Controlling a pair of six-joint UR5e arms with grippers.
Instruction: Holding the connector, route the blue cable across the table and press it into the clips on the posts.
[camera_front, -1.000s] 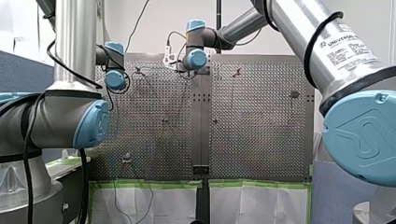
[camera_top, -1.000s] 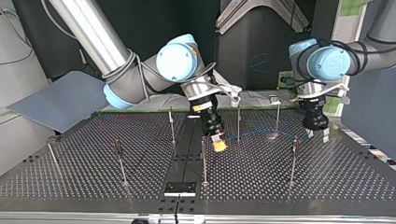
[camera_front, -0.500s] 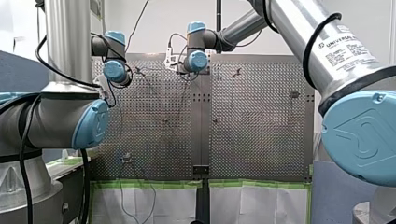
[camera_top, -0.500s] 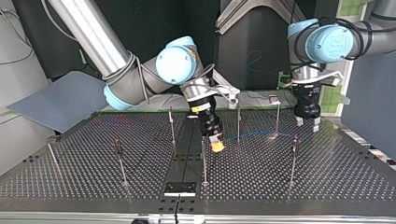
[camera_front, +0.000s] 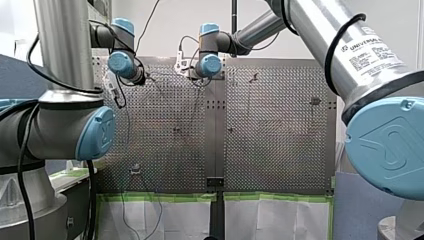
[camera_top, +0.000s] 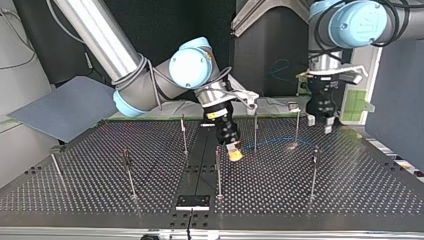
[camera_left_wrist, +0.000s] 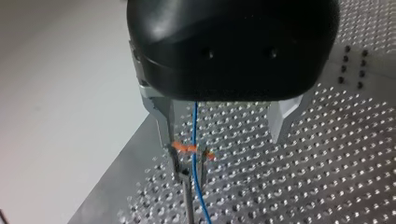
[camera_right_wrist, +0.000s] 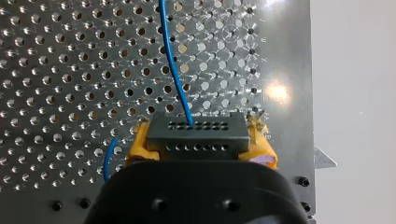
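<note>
My right gripper (camera_right_wrist: 201, 147) is shut on the black connector (camera_right_wrist: 198, 133), held between its yellow pads (camera_right_wrist: 140, 147). The blue cable (camera_right_wrist: 175, 70) leaves the connector and runs ahead over the perforated plate. In the top view my right gripper (camera_top: 233, 154) hangs low near the table's middle, and the blue cable (camera_top: 272, 141) trails toward that view's right past two thin posts (camera_top: 297, 127). My left gripper (camera_top: 320, 121) hovers open above the back right. Between its metal fingers (camera_left_wrist: 163, 123) the cable (camera_left_wrist: 196, 186) passes through an orange clip (camera_left_wrist: 189, 149) on a post below.
Several thin posts stand across the perforated table (camera_top: 350, 190), among them one (camera_top: 218, 172) just in front of my right gripper and one (camera_top: 314, 170) at the right. A grey sheet (camera_top: 65, 107) lies off the table's back left. A black plate (camera_top: 192, 201) sits at the front edge.
My left gripper has risen off the cable and drifted toward the top view's back and left, staying open. My right gripper has hardly moved and keeps the connector.
</note>
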